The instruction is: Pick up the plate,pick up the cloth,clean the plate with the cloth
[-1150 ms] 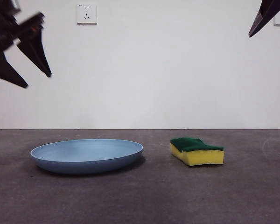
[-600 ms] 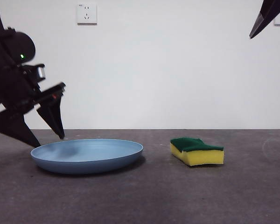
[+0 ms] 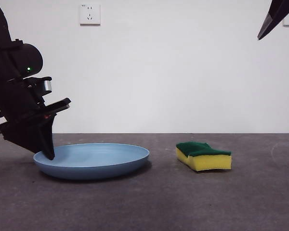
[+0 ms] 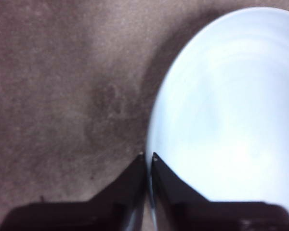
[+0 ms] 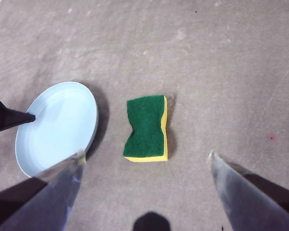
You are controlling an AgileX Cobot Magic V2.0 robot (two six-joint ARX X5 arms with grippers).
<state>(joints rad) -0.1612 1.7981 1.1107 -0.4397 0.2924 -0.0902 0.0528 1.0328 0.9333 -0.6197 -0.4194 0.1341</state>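
The light-blue plate (image 3: 101, 156) lies on the dark table, left of centre. My left gripper (image 3: 49, 155) has come down at the plate's left rim. In the left wrist view its jaws (image 4: 148, 156) are pinched together on the edge of the plate (image 4: 226, 110). The cloth, a yellow sponge with a green top (image 3: 203, 156), lies flat to the right of the plate, untouched. High above it my right gripper (image 5: 146, 154) hangs open and holds nothing. The right wrist view shows the plate (image 5: 58, 127), the cloth (image 5: 145, 127) and the left gripper's tip (image 5: 14, 118) on the rim.
A white wall with a socket (image 3: 89, 14) stands behind the table. The right arm shows only as a black tip (image 3: 274, 17) at the top right corner. A faint round mark (image 3: 284, 151) is on the table at the far right.
The left gripper dropped from high at the left to the plate's left rim and shut on it. The plate slid slightly to the right. The sponge and right arm stayed put.
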